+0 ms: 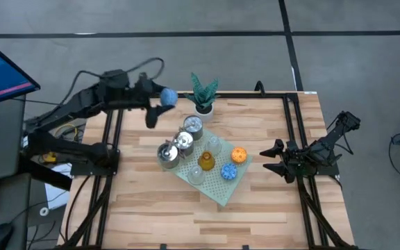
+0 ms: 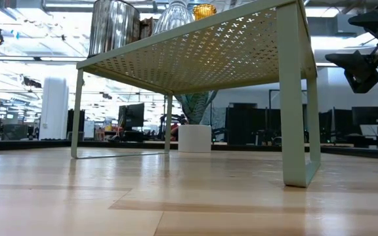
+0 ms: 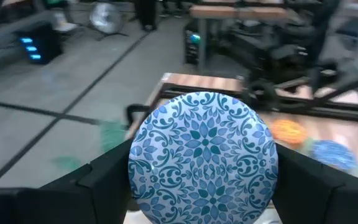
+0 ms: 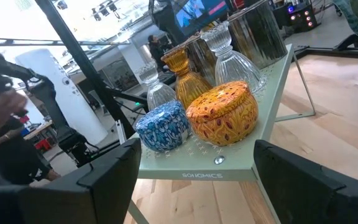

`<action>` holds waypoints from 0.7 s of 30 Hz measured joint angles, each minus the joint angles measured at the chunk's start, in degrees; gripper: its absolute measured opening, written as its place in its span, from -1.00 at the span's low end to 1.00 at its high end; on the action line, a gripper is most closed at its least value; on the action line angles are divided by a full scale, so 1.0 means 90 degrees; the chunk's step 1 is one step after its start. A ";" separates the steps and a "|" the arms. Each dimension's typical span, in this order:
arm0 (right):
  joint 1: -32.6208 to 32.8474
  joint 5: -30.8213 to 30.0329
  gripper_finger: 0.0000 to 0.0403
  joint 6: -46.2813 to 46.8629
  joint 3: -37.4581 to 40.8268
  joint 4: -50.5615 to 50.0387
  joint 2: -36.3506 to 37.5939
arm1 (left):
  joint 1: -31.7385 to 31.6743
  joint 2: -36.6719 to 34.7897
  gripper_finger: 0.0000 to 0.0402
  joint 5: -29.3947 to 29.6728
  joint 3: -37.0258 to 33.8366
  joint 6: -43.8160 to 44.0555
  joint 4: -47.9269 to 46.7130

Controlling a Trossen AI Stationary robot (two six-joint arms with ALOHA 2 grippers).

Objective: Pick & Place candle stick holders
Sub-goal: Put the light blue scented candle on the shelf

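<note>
My left gripper (image 1: 160, 102) is high over the table's far left part, shut on a round blue candle stick holder with a floral pattern (image 1: 168, 96) (image 3: 202, 158). Several other holders stand on a pale green perforated shelf (image 1: 221, 192) at mid-table: shiny silver ones (image 1: 184, 139), clear glass ones (image 1: 214, 144), an amber one (image 1: 206, 161), an orange one (image 1: 239, 154) (image 4: 222, 114) and a second blue one (image 1: 228, 171) (image 4: 162, 126). My right gripper (image 1: 273, 158) (image 4: 197, 180) waits open at the shelf's right, nothing between its fingers. My left gripper pinches the blue holder between its two fingers (image 3: 104, 180), one on each opposite side of the round body (image 3: 137, 168). The patterned round face is turned toward the wrist camera. The holder is lifted clear of the table and the shelf.
A green-leaved plant in a white pot (image 1: 203, 96) stands at the table's far edge, close to the held holder. The shelf stands on thin legs (image 2: 297, 98) with open room beneath it. Bare wood lies along the near edge (image 1: 186, 222). Black frame rails run along both sides.
</note>
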State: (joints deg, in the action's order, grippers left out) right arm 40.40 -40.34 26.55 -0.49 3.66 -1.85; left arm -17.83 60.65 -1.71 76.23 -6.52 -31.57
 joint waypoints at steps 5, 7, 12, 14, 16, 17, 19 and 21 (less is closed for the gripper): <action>0.0000 0.0000 0.50 0.0000 0.0000 0.0000 -0.0002 | 0.1094 0.0691 0.52 0.0303 0.0555 -0.0006 0.0169; 0.0000 0.0000 0.50 0.0000 -0.0001 0.0000 -0.0002 | 0.1479 0.0949 0.52 0.0387 0.0761 -0.0003 0.0311; 0.0000 0.0000 0.50 0.0000 0.0000 -0.0002 -0.0001 | 0.2351 0.1557 0.52 0.0830 0.1221 -0.0006 0.0369; 0.0000 0.0001 0.50 0.0000 0.0000 -0.0002 -0.0002 | 0.2682 0.1774 0.52 0.1121 0.1377 -0.0008 0.0395; 0.0000 0.0000 0.50 0.0000 0.0000 -0.0001 -0.0001 | 0.3001 0.1967 0.52 0.1444 0.1503 -0.0008 0.0422; 0.0000 0.0001 0.50 0.0000 0.0000 0.0000 -0.0001 | 0.3154 0.2073 0.52 0.1580 0.1558 -0.0033 0.0417; 0.0000 0.0000 0.50 0.0000 0.0000 -0.0002 -0.0001 | 0.3438 0.2262 0.52 0.1703 0.1652 -0.0093 0.0466; 0.0000 0.0000 0.50 0.0000 0.0000 -0.0002 -0.0002 | 0.3686 0.2437 0.52 0.1713 0.1707 -0.0135 0.0474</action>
State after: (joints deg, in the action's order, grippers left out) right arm 40.40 -40.34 26.55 -0.49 3.64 -1.87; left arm 15.34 82.59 13.70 91.59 -7.74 -27.30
